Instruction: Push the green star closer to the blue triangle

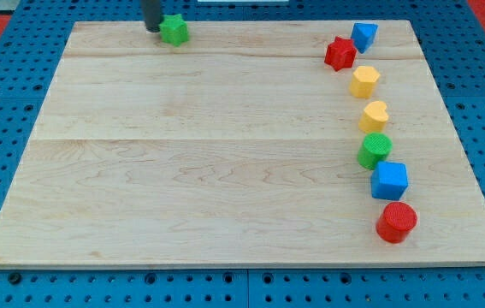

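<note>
The green star (174,31) sits near the board's top edge, left of the middle, with my tip (153,29) right against its left side; whether they actually touch is hard to judge. The rod has no jaws and holds nothing. The blue triangle (363,36) lies far off at the view's top right, beside a red star (340,54). Below them runs a column: yellow hexagon (364,81), yellow heart (375,115), green cylinder (375,150), blue cube (389,180), red cylinder (396,222), all on the wooden board (208,171).
</note>
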